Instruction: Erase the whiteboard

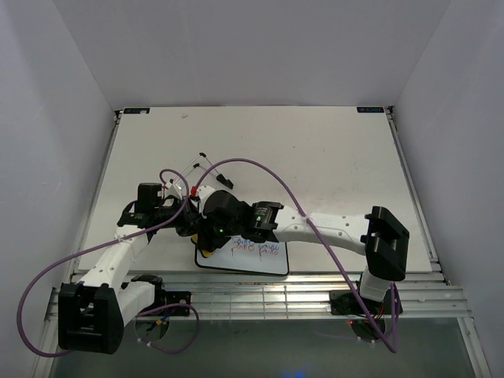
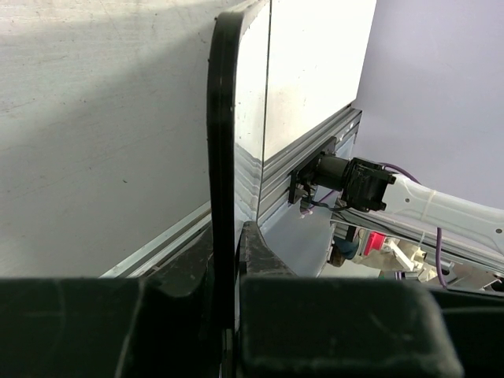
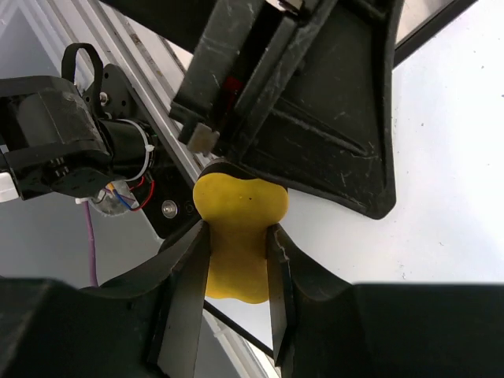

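The whiteboard point(image 1: 253, 262) is held up off the table near the table's front edge, with red and blue handwriting on it. My left gripper point(image 1: 191, 226) is at its left end. In the left wrist view the board's black frame point(image 2: 224, 150) runs edge-on between the jaws, and the left gripper point(image 2: 226, 264) is shut on it. My right gripper point(image 1: 209, 242) hangs over the board's left corner, shut on a yellow bone-shaped eraser point(image 1: 206, 253). In the right wrist view the eraser point(image 3: 239, 224) sits between the right gripper's point(image 3: 236, 256) fingers, its upper end by the black left gripper.
A stand with thin, pale, black-tipped legs is on the table behind the arms, and a purple cable point(image 1: 260, 167) loops over them. An aluminium rail point(image 1: 299, 290) runs along the near edge. White walls close in the table at left, right and back.
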You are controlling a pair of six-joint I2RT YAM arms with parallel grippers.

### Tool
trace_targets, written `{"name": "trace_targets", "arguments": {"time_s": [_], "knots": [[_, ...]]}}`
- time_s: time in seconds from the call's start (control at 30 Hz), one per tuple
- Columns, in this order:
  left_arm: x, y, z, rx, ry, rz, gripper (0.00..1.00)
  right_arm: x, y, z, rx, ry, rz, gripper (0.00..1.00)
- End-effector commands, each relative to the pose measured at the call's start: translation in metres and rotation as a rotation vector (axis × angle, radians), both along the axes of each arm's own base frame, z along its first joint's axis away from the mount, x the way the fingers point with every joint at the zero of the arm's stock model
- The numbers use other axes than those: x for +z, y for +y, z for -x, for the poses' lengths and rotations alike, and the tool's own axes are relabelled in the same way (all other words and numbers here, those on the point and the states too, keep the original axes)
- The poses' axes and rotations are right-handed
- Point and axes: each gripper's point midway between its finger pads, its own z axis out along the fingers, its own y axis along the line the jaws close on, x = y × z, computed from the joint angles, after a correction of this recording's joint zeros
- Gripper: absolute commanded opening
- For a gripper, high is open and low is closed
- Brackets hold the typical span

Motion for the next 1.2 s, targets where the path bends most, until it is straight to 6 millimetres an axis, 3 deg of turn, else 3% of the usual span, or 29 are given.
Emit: {"name": "trace_targets", "arguments": {"time_s": [0.0, 0.27, 0.33, 0.63, 1.17], "knots": [[0.018, -0.004, -0.014, -0.021, -0.163, -0.012, 0.00, -0.031, 0.016, 0.026, 0.064, 0.064, 0.050, 0.23], [0.019, -0.004, -0.013, -0.025, -0.165, -0.009, 0.00, -0.059, -0.005, 0.018, 0.042, 0.034, 0.137, 0.23], [0.019, -0.004, -0.013, -0.026, -0.166, -0.007, 0.00, -0.064, -0.014, 0.009, 0.009, 0.007, 0.162, 0.23], [0.021, -0.005, -0.012, -0.030, -0.171, -0.004, 0.00, -0.093, -0.076, -0.032, -0.148, -0.057, 0.332, 0.22], [0.021, -0.004, -0.012, -0.024, -0.173, -0.007, 0.00, -0.125, -0.121, -0.038, -0.180, -0.014, 0.414, 0.23]]}}
